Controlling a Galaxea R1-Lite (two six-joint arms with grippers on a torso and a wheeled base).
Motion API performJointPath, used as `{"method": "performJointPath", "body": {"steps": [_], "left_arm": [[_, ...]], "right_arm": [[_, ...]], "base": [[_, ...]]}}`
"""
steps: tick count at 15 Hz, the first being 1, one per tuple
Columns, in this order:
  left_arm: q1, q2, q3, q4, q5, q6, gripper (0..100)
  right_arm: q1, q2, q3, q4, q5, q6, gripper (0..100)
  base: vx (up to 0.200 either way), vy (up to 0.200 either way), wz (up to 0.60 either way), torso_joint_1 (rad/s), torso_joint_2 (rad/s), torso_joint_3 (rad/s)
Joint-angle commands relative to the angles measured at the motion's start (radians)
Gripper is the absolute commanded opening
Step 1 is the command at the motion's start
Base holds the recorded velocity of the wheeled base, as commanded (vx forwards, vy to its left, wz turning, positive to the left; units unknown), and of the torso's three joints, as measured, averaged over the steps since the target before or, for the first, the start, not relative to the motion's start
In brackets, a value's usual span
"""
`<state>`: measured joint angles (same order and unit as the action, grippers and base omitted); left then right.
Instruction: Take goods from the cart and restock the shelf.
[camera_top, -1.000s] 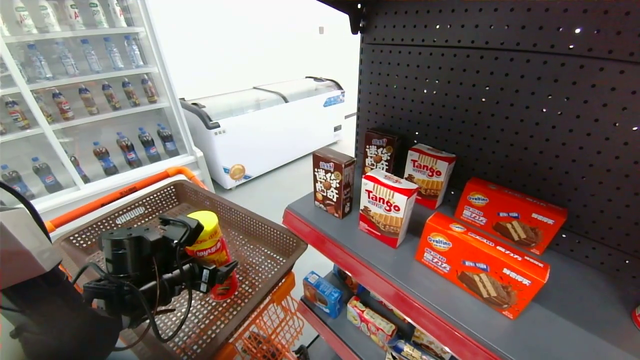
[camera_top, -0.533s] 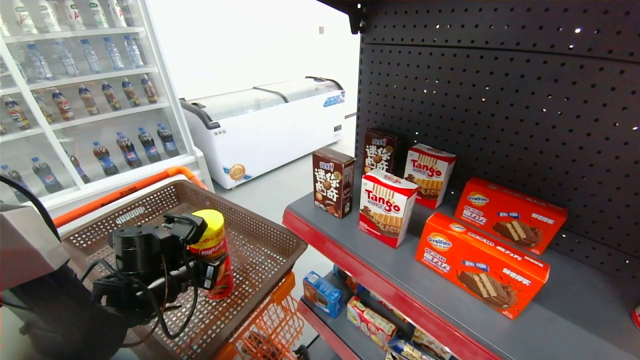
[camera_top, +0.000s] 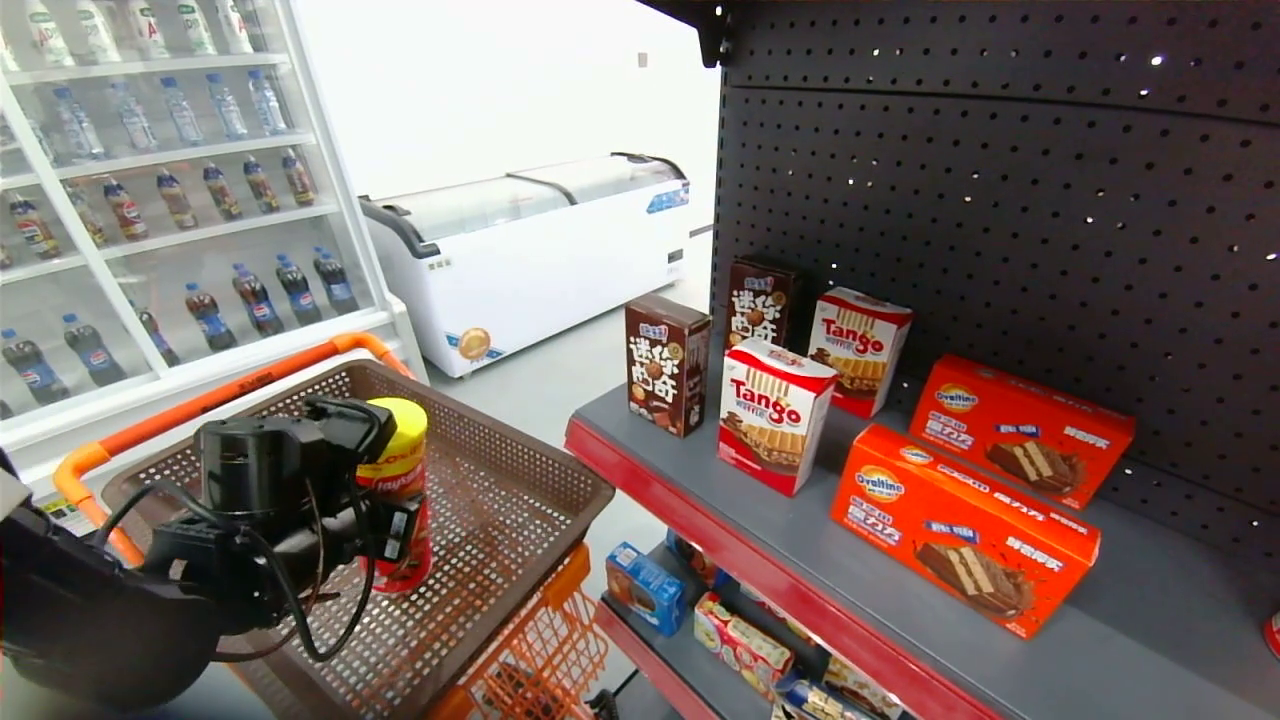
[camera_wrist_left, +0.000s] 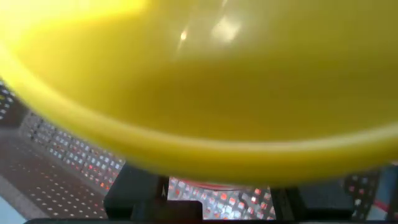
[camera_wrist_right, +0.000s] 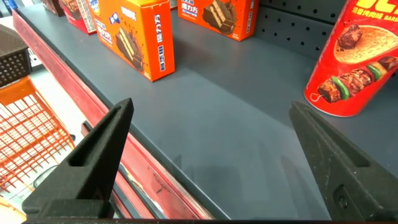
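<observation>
A red snack can (camera_top: 398, 490) with a yellow lid stands almost upright inside the brown mesh basket (camera_top: 520, 450) on top of the orange cart. My left gripper (camera_top: 392, 525) is shut on the can's body, one finger on each side. In the left wrist view the yellow lid (camera_wrist_left: 205, 93) is right in front of the camera, with the fingers (camera_wrist_left: 134, 193) below it over the basket floor. My right gripper (camera_wrist_right: 217, 168) hangs open over the grey shelf (camera_wrist_right: 236, 124), a short way from a second red can (camera_wrist_right: 354, 56) that stands on it.
The grey shelf (camera_top: 700, 480) with its red front edge holds brown boxes (camera_top: 665, 365), wafer boxes (camera_top: 775, 415) and orange boxes (camera_top: 960, 525), with bare board in front of them. A lower shelf holds more goods. A chest freezer (camera_top: 530, 250) and a drinks cooler (camera_top: 150, 200) stand behind.
My left arm has moved left and slightly up with the can, which went from tilted to nearly upright. The shelf goods have not moved.
</observation>
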<state>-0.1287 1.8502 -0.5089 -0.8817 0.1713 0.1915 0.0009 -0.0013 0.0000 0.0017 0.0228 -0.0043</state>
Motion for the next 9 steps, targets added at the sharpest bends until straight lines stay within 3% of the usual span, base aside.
{"method": "performJointPath", "body": {"steps": [1,4,5,6,9], "left_arm": [[-0.008,-0.091,0.009,0.0,0.001,-0.009,0],[-0.011,-0.178,0.032,0.035,0.002,-0.007,0],[-0.023,-0.186,0.03,0.063,-0.001,-0.023,0],[-0.042,-0.218,0.032,0.096,-0.001,-0.06,0],[-0.058,-0.302,0.059,0.142,0.004,-0.09,0]], "right_arm": [[0.001,0.001,0.0,0.0,0.0,0.0,100],[0.001,0.001,0.0,0.0,0.0,0.0,100],[0.001,0.001,0.0,0.0,0.0,0.0,100],[0.001,0.001,0.0,0.0,0.002,0.0,100],[0.001,0.001,0.0,0.0,0.0,0.0,100]], "base": [[0.0,0.0,0.0,0.0,0.0,0.0],[0.0,0.0,0.0,0.0,0.0,0.0],[0.0,0.0,0.0,0.0,0.0,0.0],[0.0,0.0,0.0,0.0,0.0,0.0],[0.0,0.0,0.0,0.0,0.0,0.0]]}}
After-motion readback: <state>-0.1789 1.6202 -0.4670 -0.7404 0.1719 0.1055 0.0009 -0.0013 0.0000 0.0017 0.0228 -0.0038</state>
